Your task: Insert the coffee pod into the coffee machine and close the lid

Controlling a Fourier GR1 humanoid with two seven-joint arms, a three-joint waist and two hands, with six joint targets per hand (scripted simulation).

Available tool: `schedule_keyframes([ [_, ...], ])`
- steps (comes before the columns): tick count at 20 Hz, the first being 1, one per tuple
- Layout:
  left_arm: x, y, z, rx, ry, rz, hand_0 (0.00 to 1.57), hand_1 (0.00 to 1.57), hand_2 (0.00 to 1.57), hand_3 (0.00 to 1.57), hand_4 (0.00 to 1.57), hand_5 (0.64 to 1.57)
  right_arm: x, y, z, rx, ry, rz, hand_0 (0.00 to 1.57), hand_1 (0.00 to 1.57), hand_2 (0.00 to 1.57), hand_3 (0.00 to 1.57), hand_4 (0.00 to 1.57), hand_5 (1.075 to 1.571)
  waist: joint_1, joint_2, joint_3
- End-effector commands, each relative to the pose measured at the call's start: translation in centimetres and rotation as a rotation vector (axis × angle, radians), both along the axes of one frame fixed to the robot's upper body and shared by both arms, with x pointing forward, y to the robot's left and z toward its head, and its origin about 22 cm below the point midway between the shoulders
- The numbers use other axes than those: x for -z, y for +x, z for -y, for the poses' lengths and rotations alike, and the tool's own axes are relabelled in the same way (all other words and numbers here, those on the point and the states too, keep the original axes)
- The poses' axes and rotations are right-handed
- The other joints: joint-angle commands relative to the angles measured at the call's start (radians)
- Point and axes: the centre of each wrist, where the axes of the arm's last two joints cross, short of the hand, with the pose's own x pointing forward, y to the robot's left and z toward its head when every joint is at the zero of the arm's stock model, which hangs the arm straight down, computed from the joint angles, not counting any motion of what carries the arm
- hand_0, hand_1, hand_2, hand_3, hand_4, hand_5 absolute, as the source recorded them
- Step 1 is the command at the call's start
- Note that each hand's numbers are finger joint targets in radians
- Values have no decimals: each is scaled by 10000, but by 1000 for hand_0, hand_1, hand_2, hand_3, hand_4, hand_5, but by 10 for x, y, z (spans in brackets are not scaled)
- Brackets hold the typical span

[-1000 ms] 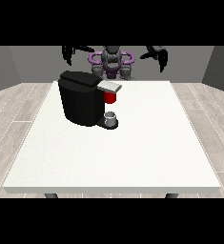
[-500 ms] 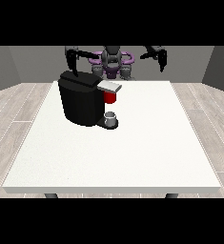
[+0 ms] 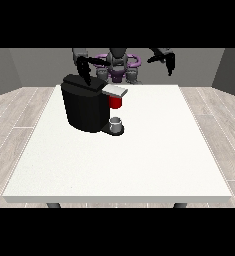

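Note:
A black coffee machine (image 3: 84,107) stands on the white table (image 3: 139,150) at the left back. Its grey lid (image 3: 116,91) lies flat over a red part (image 3: 115,102) at the machine's front. A small grey cup (image 3: 116,124) stands on the machine's base below. The hand at the view's left (image 3: 84,71) hangs with fingers pointing down just above the machine's top rear. Raised off the table at the back, the hand at the view's right (image 3: 168,61) also has its fingers hanging down. No separate coffee pod shows.
The robot's torso (image 3: 118,67) is behind the table's far edge. The table stretches wide to the right and front of the machine. Wooden floor surrounds the table.
The hand at the view's left has come down and inward to just above the machine's top. The hand at the view's right has kept its fingers downward.

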Motion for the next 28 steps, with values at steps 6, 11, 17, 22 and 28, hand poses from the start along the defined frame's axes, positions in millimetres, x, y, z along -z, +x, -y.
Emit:
schedule_keyframes([
  [6, -28, -7, -28, -407, 253, 517, 0, 0, 0, 0, 316, 1571, -21, 20, -22, -247, -236, 200, 0, 0, 0, 0, 129, 1571, 45, 539, 20],
  [11, -13, -13, -13, -569, 397, 543, 0, 0, 0, 0, 347, 1571, -52, 32, -29, -1134, -891, 950, 0, 0, 0, 0, 214, 1571, -7, 963, 19],
  [17, -7, -16, -12, -442, 300, 255, 0, 0, 0, 0, 358, 1571, -82, 41, -66, -1389, -1282, 1511, 0, 0, 0, 0, 107, 1571, 195, 922, 17],
  [22, -24, -9, -27, -469, 558, 601, 0, 0, 0, 0, 385, 1571, -93, 46, -80, -1813, -1579, 1770, 0, 0, 0, 0, 0, 1571, 219, 1176, 18],
  [28, -28, -2, -4, -332, 541, 748, 0, 0, 0, 0, 327, 1571, -112, 47, -123, -2200, -2675, 2554, 0, 0, 0, 0, 82, 1571, 342, 1451, 17],
])
